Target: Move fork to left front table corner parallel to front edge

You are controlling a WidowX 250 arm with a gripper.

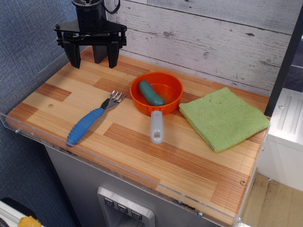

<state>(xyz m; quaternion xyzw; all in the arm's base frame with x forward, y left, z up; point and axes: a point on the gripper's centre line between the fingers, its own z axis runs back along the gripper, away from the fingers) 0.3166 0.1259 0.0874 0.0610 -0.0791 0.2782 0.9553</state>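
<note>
The fork point(93, 118) lies flat on the wood-grain table point(156, 156), left of centre. Its silver head point(113, 100) points toward the back right, next to the orange pan. Its thick ribbed blue handle point(85, 126) runs toward the front left and ends close to the front edge point(123, 176), at an angle to it. My gripper point(93, 60) hangs above the back left part of the table, well behind the fork. Its two black fingers point(73, 55) stand apart, open and empty.
An orange pan point(156, 93) with a grey handle point(156, 126) holds a green pickle-shaped object point(150, 92), just right of the fork head. A green cloth point(222, 118) lies at the right. A clear acrylic rim point(9, 124) borders the table. A white plank wall point(213, 33) stands behind.
</note>
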